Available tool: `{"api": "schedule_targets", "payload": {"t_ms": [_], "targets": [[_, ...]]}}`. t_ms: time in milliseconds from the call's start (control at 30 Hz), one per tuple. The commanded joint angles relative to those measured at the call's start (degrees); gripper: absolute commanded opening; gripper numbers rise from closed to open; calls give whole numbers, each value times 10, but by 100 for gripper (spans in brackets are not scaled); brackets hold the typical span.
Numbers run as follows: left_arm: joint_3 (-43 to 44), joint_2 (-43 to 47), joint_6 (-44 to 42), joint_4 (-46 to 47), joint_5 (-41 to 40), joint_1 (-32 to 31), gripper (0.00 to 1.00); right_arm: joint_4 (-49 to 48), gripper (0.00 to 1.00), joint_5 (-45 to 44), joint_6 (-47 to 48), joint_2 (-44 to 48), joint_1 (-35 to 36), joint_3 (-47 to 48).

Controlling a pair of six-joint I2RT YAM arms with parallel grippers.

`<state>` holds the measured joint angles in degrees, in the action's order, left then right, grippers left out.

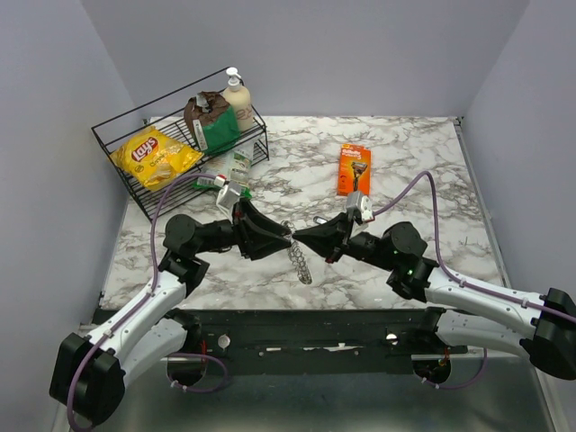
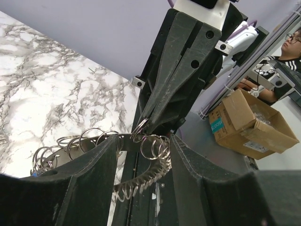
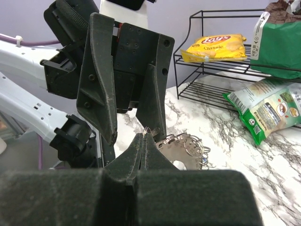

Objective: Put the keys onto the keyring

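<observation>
The keyring [image 1: 301,259], a silver ring bristling with small split rings, hangs above the marble table between my two grippers. My right gripper [image 1: 298,238] is shut, pinching one small split ring [image 3: 146,131] at its tips. In the left wrist view that pinch shows on a split ring [image 2: 139,130]. My left gripper [image 1: 284,236] is open, its fingers [image 2: 96,169] spread to either side of the right gripper's tip, with the keyring [image 2: 153,162] curving across the gap. The keyring [image 3: 186,147] hangs behind the left fingers [image 3: 101,89]. No green or red key shows; a blue speck sits at the ring's edge.
A black wire basket [image 1: 115,137] at the back left holds a Lay's bag [image 1: 155,155], a brown bag [image 1: 209,115] and a lotion bottle [image 1: 238,101]. A green snack bag [image 1: 236,168] lies in front of it. An orange razor pack [image 1: 354,168] lies behind the right gripper.
</observation>
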<state>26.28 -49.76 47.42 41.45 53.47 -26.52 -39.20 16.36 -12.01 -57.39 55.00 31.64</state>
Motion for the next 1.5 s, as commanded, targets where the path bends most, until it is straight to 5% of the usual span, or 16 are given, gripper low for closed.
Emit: {"api": "schedule_targets", "payload": {"t_ms": [0, 233, 333, 467, 767, 1033, 1067, 1200, 1300, 1467], "targets": [[20, -12, -15, 26, -3, -12, 55, -45, 1, 18, -3, 12, -3, -3], [32, -24, -22, 27, -8, -23, 42, -45, 0, 21, -5, 16, -3, -3], [32, -22, -25, 28, -11, -26, 30, -45, 0, 19, -5, 18, -3, -6], [33, -17, -29, 27, -15, -27, 0, -45, 0, 17, -6, 18, -2, -9], [49, 4, -54, -25, -21, -28, 0, -44, 0, 15, -8, 14, -3, -10], [123, 23, -172, -248, -58, -29, 0, -6, 3, 2, -13, 10, -3, 2], [131, 22, -181, -271, -73, -29, 0, 0, 9, -3, -13, 10, -3, 7], [180, 4, -238, -404, -106, -29, 0, 36, 60, -21, 1, 16, -3, 17], [233, -16, -292, -505, -126, -30, 0, 62, 78, -38, 22, 30, -3, 18], [332, -56, -379, -659, -165, -30, 0, 98, 94, -62, 73, 60, -3, 18]]}}
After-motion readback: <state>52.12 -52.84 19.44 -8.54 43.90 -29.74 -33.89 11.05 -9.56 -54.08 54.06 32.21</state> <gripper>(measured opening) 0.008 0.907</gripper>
